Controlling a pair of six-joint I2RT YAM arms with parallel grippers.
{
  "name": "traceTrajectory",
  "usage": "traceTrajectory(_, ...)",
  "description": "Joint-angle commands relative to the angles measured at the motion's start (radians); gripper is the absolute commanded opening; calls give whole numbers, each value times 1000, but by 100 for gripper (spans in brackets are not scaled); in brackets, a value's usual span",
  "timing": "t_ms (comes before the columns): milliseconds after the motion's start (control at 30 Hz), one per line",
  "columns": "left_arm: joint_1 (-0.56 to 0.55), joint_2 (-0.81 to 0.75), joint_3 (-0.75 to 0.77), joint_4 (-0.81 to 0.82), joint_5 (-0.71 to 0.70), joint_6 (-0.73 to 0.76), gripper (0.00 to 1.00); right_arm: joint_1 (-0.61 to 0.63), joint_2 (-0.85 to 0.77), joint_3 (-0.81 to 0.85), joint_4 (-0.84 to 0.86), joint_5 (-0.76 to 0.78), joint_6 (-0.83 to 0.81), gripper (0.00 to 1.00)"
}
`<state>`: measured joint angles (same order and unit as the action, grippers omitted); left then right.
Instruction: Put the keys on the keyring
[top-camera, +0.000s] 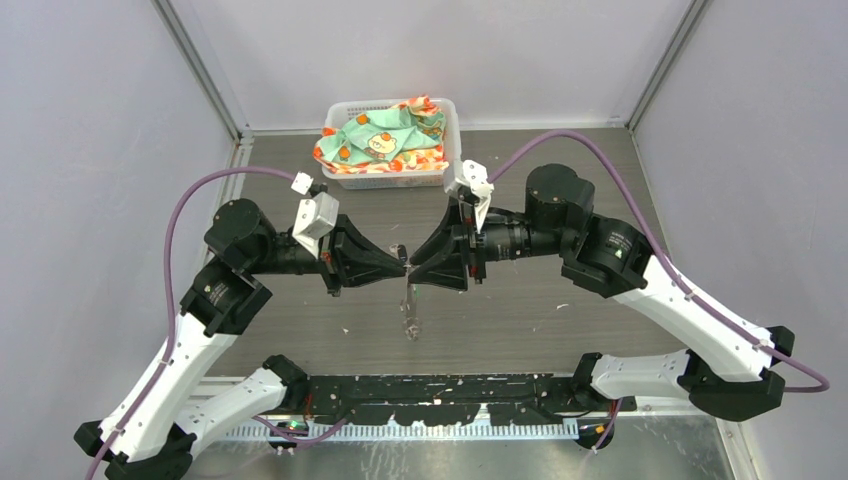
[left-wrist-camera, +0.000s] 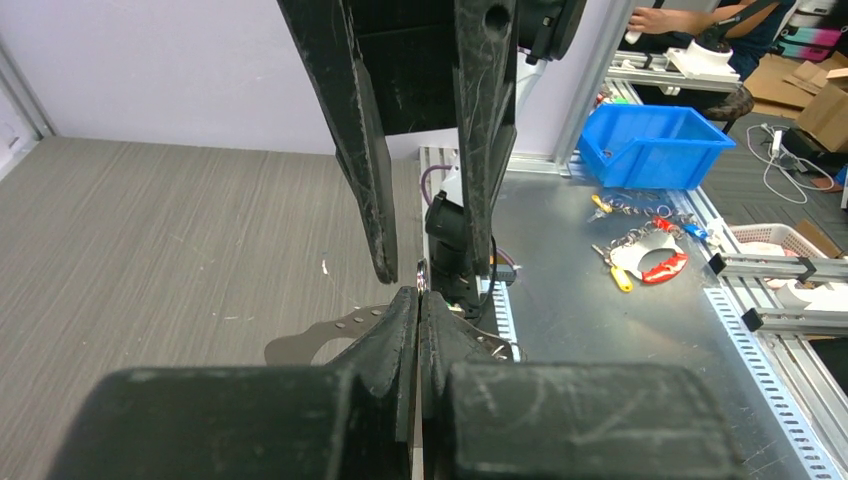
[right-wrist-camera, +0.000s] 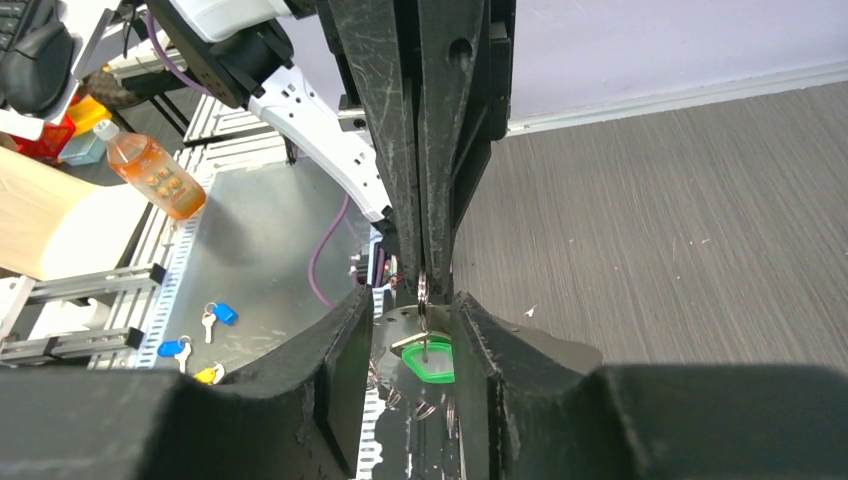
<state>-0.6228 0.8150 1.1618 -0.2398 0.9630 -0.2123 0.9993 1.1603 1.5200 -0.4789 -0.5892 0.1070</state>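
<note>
Right gripper (right-wrist-camera: 412, 300) parted, green key (right-wrist-camera: 432, 362) hanging between its fingers; left gripper (left-wrist-camera: 418, 300) — clamped on keyring (right-wrist-camera: 422, 290).

Right fingers (right-wrist-camera: 335, 385) apart — green-headed key (right-wrist-camera: 432, 363) between them; left fingers (right-wrist-camera: 400, 150) pinch the keyring (right-wrist-camera: 423, 290).

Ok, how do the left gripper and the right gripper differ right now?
The left gripper is shut, pinching a thin metal piece that looks like the keyring; the right gripper is open, gripping nothing. The left's jaws are pressed together, while the right's straddle them. Both meet tip to tip above the table, with the green key dangling below.
</note>
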Motion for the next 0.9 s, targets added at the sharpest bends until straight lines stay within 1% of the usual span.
traceTrajectory(0,-1,-14,44,45,8,-24,0,-4,9,-8,35,-21,8,38)
traceTrajectory(33,-1,-15,44,46,8,-25,0,-4,8,-10,36,-21,8,35)
traceTrajectory(67,0,-16,44,46,8,-25,0,-3,9,-11,36,-22,8,31)
traceTrajectory(200,0,-16,39,44,7,-24,0,-3,10,-7,38,-19,8,3)
traceTrajectory(233,0,-17,37,42,8,-21,0,-3,10,-7,38,-15,9,1)
traceTrajectory(400,0,-20,26,-42,7,60,0,-3,-3,-2,6,15,1,1)
traceTrajectory(433,0,-19,26,-69,1,83,3,-3,-1,11,-23,19,-8,1)
traceTrajectory(533,-1,-5,54,-199,5,200,32,-2,30,73,-154,28,-50,1)
traceTrajectory(567,-1,5,74,-260,9,266,38,-3,44,98,-219,28,-64,1)
traceTrajectory(600,-1,22,99,-324,18,324,40,-2,65,123,-265,27,-77,1)
traceTrajectory(667,0,57,151,-446,39,432,43,-1,91,174,-350,23,-100,1)
traceTrajectory(700,0,73,172,-485,43,463,44,0,113,202,-387,26,-121,1)
traceTrajectory(800,-1,118,224,-551,52,524,44,12,157,268,-466,40,-158,1)
traceTrajectory(867,-1,140,241,-556,59,532,44,21,183,300,-499,49,-170,1)
